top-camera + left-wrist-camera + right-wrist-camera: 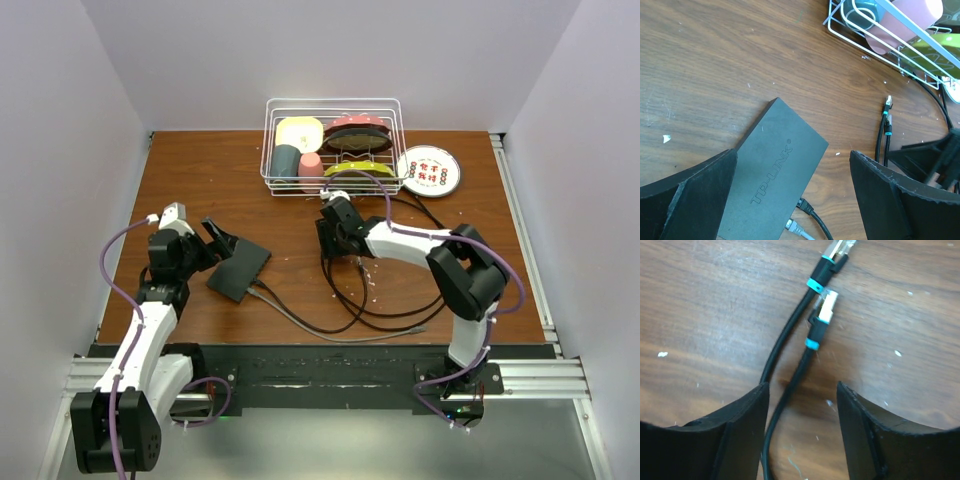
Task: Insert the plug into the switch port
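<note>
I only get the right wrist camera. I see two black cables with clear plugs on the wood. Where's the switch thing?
Observer: The TP-Link switch lies flat on the table, left of those plugs.
Child: Is anything plugged in already?
Observer: Yes, a black cable and a grey cable go into its port edge.
Child: What's the other arm doing?
Observer: The left tool is wide open, pointed at the switch, holding nothing.
</note>
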### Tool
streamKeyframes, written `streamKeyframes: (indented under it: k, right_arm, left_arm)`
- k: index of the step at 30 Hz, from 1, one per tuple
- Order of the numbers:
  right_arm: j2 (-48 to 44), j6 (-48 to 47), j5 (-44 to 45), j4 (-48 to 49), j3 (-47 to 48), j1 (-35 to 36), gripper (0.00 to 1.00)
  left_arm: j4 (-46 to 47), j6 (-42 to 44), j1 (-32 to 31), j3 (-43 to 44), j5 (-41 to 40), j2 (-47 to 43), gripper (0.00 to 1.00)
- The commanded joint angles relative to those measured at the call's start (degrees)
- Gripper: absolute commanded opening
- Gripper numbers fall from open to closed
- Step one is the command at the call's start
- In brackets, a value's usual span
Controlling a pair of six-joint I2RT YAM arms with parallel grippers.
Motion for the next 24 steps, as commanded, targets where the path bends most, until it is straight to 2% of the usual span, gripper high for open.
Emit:
streamKeyframes:
  k: [1,7,9,11,19,24]
  right_arm:
    - [2.9,2.4,2.6,1.4,3.8,0.3,0.42]
    - [6.7,3.2,5.4,0.1,4.6,0.1,0.27]
    - [7.8,2.9,5.5,-0.6,5.3,0.1,0.08]
    - [8.3,2.2,5.5,-1.1,6.1,0.1,0.00]
    - [2.6,-3.2,4.4,0.3,4.8,0.1,0.00]
    - [-3.2,-7.7,-1.0,3.6,2.1,0.0,0.00]
  left_arm:
    - [3.8,-0.3,-0.2,-0.3,1.5,0.6,1.00]
    - [4.2,-0.3,-0.2,-0.5,1.6,0.7,1.00]
    - [3.8,-0.2,-0.2,-0.1,1.7,1.0,1.00]
    - [3.5,-0.1,-0.2,-0.1,1.7,1.2,1.00]
    - [4.2,0.0,-0.2,-0.4,2.5,0.4,1.00]
    - [6.0,0.1,-0.2,-0.9,4.1,-1.3,1.00]
